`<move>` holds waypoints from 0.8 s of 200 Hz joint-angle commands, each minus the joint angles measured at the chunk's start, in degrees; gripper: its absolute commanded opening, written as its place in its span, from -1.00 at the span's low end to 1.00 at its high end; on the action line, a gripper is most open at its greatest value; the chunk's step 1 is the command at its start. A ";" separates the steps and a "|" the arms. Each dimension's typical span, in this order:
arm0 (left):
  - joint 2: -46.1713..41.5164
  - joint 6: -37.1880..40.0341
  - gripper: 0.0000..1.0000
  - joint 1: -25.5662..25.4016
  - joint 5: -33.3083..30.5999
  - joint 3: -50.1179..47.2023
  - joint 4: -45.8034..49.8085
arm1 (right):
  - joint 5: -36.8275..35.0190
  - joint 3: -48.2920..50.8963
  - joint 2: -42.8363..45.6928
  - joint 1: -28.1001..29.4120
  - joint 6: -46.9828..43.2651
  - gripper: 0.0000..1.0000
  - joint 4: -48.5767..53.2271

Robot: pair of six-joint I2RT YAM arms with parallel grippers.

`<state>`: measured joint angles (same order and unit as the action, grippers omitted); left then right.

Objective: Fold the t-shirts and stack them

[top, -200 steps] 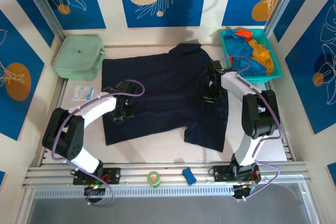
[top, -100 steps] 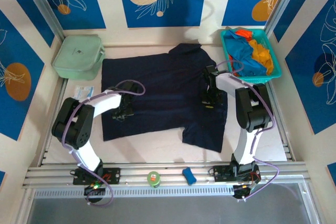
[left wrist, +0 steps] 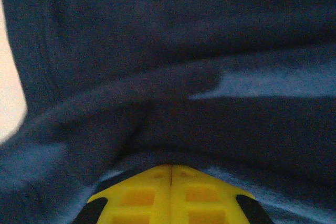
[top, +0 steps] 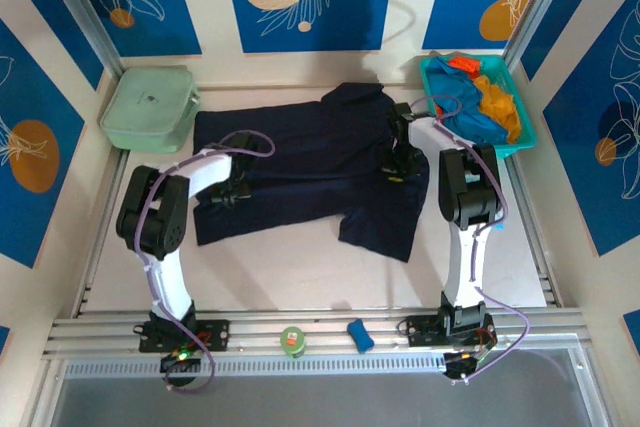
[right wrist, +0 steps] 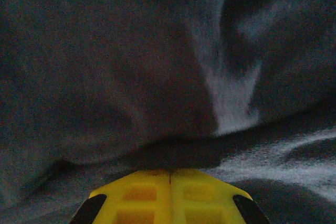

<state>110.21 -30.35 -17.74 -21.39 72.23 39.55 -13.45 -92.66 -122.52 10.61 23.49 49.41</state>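
Note:
A large dark navy t-shirt (top: 310, 162) lies spread across the middle of the table, collar to the right side. My left gripper (top: 235, 192) is shut on its cloth near the left side, and dark fabric (left wrist: 157, 51) bunches over the closed yellow fingertips (left wrist: 171, 166). Over by the shirt's right side my right gripper (top: 397, 169) is shut on a pinch of the cloth (right wrist: 105, 66), which folds over its closed tips (right wrist: 169, 171). Bright blue (top: 462, 107), orange (top: 500, 102) and red (top: 462, 64) t-shirts lie heaped in the teal basket (top: 523, 137).
A pale green lidded box (top: 148, 107) stands at the far left corner. A green tape roll (top: 291, 340) and a small blue object (top: 359, 335) rest on the near rail. Bare table (top: 290, 267) lies between the shirt's near edge and the rail.
Both grippers have moved toward the far side, pulling the navy shirt's near part with them. Its near edge has drawn back from the rail and more bare table shows.

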 commanded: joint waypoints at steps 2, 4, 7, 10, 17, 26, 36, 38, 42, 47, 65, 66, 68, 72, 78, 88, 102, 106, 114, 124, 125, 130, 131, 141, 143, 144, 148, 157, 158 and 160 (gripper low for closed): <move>3.02 3.59 -1.00 1.78 -3.10 5.64 3.03 | 0.88 -4.41 -3.01 -1.05 -0.85 -1.00 1.74; 3.30 3.73 -1.00 1.86 -3.17 6.06 3.04 | 0.95 -4.80 -3.13 -1.10 -0.89 -1.00 1.79; 3.49 3.84 -1.00 1.99 -3.28 6.65 3.24 | 1.05 -5.25 -3.42 -1.15 -0.90 -1.00 1.90; 3.89 4.01 -1.00 2.05 -3.35 7.18 3.32 | 1.10 -5.70 -3.59 -1.21 -0.90 -1.00 2.03; 4.45 4.30 -1.00 2.18 -3.47 8.39 3.68 | 1.23 -6.58 -4.05 -1.31 -0.90 -1.00 2.24; 5.08 4.55 -1.00 2.43 -3.70 9.47 4.02 | 1.37 -7.45 -4.37 -1.38 -0.88 -1.00 2.50; 5.45 4.77 -1.00 2.44 -4.07 10.45 4.15 | 1.58 -8.02 -4.50 -1.41 -0.90 -1.00 2.71; 5.56 4.84 -1.00 2.51 -4.16 10.60 4.14 | 1.59 -8.16 -4.49 -1.43 -0.88 -1.00 2.71; 5.56 4.89 -1.00 2.53 -4.29 10.73 4.21 | 1.76 -8.21 -4.48 -1.47 -0.85 -1.00 2.72; 5.53 5.06 -1.00 2.53 -4.43 10.90 4.04 | 1.89 -8.41 -4.48 -1.39 -0.90 -1.00 2.79; 4.86 5.23 -1.00 2.55 -4.33 11.17 3.81 | 3.34 -9.14 -3.72 -1.32 -1.15 -1.00 3.53; 4.80 5.22 -1.00 2.54 -4.31 11.22 3.84 | 3.39 -9.22 -3.62 -1.27 -1.16 -1.00 3.60; 4.56 5.26 -1.00 2.53 -4.17 11.26 3.86 | 3.66 -9.32 -3.43 -1.29 -1.23 -1.00 3.77; 4.05 5.28 -1.00 2.47 -3.96 11.27 4.02 | 3.92 -9.50 -2.96 -1.12 -1.40 -1.00 4.15; 3.04 5.36 -1.00 2.36 -3.69 11.27 4.09 | 4.20 -9.64 -1.93 -0.81 -1.59 -1.00 4.63; 1.10 5.34 -1.00 2.10 -3.40 11.27 4.37 | 4.19 -9.72 0.19 -0.22 -1.98 -1.00 5.38; -1.41 5.70 -1.00 1.96 -3.40 12.04 4.89 | 3.89 -10.55 2.88 0.49 -2.69 -1.00 6.24; -1.72 5.81 -1.00 1.96 -3.40 12.60 5.10 | 3.87 -11.15 3.35 0.54 -2.89 -1.00 6.57; -1.72 6.33 -1.00 2.13 -3.54 14.34 6.03 | 4.00 -12.52 3.90 0.59 -3.24 -1.00 7.16; -0.63 6.93 -1.00 2.43 -3.92 17.34 7.26 | 4.51 -14.60 3.51 0.31 -3.96 -1.00 7.37; -0.40 6.95 -1.00 2.48 -3.92 17.65 7.41 | 4.59 -14.89 3.38 0.26 -4.05 -1.00 7.37; 0.56 7.14 -1.00 2.68 -3.88 19.42 7.94 | 4.97 -16.20 2.75 0.16 -4.45 -1.00 7.49; 0.72 7.18 -1.00 2.69 -3.86 19.78 8.06 | 5.04 -16.53 2.56 0.14 -4.56 -1.00 7.52; 3.03 7.49 -1.00 3.13 -3.25 23.21 8.69 | 5.89 -19.89 0.16 -0.27 -5.59 -1.00 7.89; 3.55 7.50 -1.00 3.25 -3.12 23.92 8.70 | 6.07 -20.58 -0.42 -0.34 -5.81 -1.00 7.90; 3.80 7.50 -1.00 3.29 -3.00 24.23 8.70 | 6.11 -20.95 -0.69 -0.33 -5.86 -1.00 7.94; 4.84 7.54 -1.00 3.46 -2.53 25.47 8.62 | 6.36 -22.21 -1.91 -0.52 -6.46 -1.00 7.98; 7.38 7.50 -1.00 4.04 -1.45 28.41 8.36 | 6.38 -25.76 -4.91 -0.71 -7.46 -1.00 7.91; 7.69 7.50 -1.00 4.07 -1.33 28.76 8.35 | 6.36 -26.14 -5.27 -0.74 -7.56 -1.00 7.90; 8.19 7.45 -1.00 4.21 -1.10 29.40 8.29 | 6.27 -26.97 -5.98 -0.80 -7.79 -1.00 7.90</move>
<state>112.88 -24.25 -15.35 -24.14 95.00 46.13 -9.69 -112.62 -123.07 10.70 19.40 56.12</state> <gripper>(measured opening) 0.056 0.047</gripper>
